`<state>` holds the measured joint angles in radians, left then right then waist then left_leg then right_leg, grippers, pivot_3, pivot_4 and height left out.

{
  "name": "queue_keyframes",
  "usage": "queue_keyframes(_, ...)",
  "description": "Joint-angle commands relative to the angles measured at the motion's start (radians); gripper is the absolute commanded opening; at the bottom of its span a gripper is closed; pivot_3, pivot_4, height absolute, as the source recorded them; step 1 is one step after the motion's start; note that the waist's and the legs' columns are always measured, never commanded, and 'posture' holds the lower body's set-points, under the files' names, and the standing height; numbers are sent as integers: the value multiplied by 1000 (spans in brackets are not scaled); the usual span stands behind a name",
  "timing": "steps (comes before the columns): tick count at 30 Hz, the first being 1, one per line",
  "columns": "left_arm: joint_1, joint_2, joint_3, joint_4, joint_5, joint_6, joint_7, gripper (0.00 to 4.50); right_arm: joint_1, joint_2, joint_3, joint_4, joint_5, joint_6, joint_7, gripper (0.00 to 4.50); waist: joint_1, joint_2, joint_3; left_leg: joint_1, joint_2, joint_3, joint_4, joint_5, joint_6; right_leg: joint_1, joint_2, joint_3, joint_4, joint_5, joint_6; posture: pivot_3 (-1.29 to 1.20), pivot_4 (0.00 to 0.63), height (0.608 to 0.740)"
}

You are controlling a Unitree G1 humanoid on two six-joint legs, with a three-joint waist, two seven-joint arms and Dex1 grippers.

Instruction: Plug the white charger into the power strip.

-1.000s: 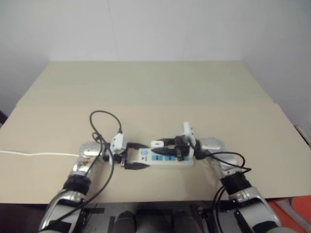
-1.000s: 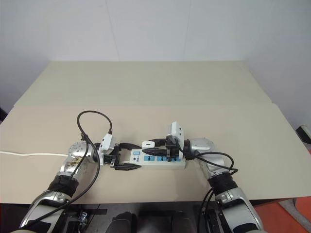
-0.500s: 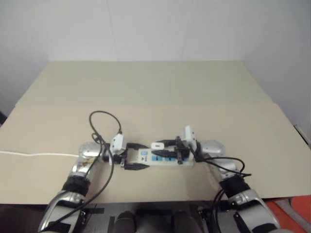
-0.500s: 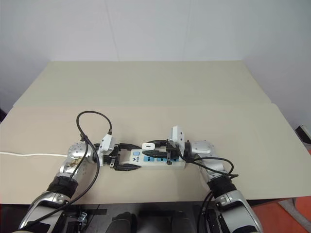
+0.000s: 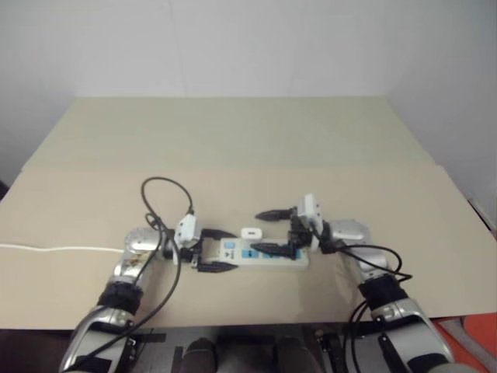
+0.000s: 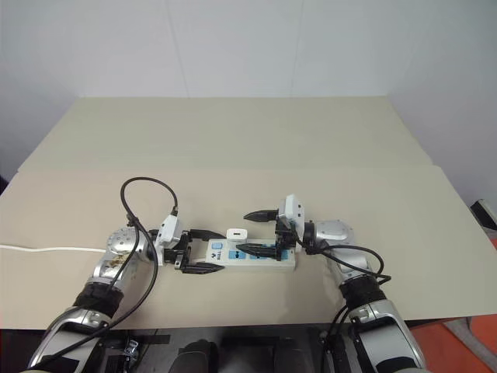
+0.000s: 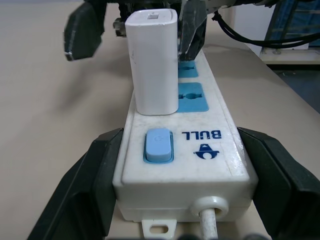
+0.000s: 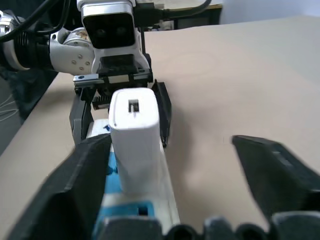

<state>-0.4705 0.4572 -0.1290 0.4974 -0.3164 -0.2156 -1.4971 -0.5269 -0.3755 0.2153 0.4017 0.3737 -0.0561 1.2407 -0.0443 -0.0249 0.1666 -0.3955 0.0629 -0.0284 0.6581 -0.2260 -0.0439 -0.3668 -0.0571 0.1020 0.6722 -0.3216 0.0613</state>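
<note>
On the beige desk (image 6: 326, 155), the left hand (image 6: 199, 250) pinches the switch end of the long white three-socket power strip (image 6: 250, 253). The small white cube charger (image 6: 237, 232) stands upright, seated in the nearest socket. The right hand (image 6: 256, 230) is spread around it; plugging looks done, withdrawal next.

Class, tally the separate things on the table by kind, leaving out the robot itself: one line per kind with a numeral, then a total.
White charger: 1
Power strip: 1
Total: 2
</note>
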Motion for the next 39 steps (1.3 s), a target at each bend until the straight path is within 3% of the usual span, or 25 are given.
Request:
queue_keyframes(1, 1, 16, 19, -36, -20, -18, -27, 3258, 50, -23, 13, 37, -51, 24, 19, 4480, 0, 0, 0, 0, 0, 0, 0, 0, 0, 0, 0, 0, 0, 0, 0, 0, 150, 740)
queue_keyframes(13, 12, 12, 24, -50, -4, 11, 35, 3258, 91, -105, -82, -110, 17, 68, 74, 4480, 2, 0, 0, -3, 0, 0, -1, 0, 0, 0, 0, -1, -4, 0, 0, 0, 150, 740)
queue_keyframes(22, 39, 27, 23, -82, 6, 60, 95, 3258, 90, -165, -186, -158, 29, 28, 35, 4480, 2, 1, 1, -5, 0, 0, -1, 0, 0, -2, 0, -1, -6, 0, 0, 0, 150, 740)
queue_keyframes(24, 42, 27, 23, -83, 11, 42, 102, 4004, 96, -173, -206, -178, 39, 36, 24, 4500, 2, 1, 1, -5, 0, 0, -2, 0, 0, -2, 0, -1, -6, 0, 0, 0, 150, 740)
queue_keyframes(26, 44, 25, 24, -88, 4, 33, 97, 4462, 104, -181, -223, -195, 44, 41, 16, 4500, 3, 1, 1, -5, 0, 0, -3, 0, 0, -2, 0, -1, -7, 0, 0, 0, 150, 740)
queue_keyframes(34, 36, 15, 70, -174, -62, 52, 114, 4462, 139, -227, -295, -249, 84, 83, 7, 4500, 8, 1, 2, -7, 0, 0, -5, 0, 0, -4, -1, -2, -9, 0, 0, 0, 150, 740)
queue_keyframes(39, 73, 139, 148, -405, -261, 335, 66, 4462, 164, -269, -335, -255, 89, 86, 5, 4500, 1, 1, 2, -8, 0, 0, -6, 0, 0, -5, -1, -2, -9, 0, 0, 0, 150, 740)
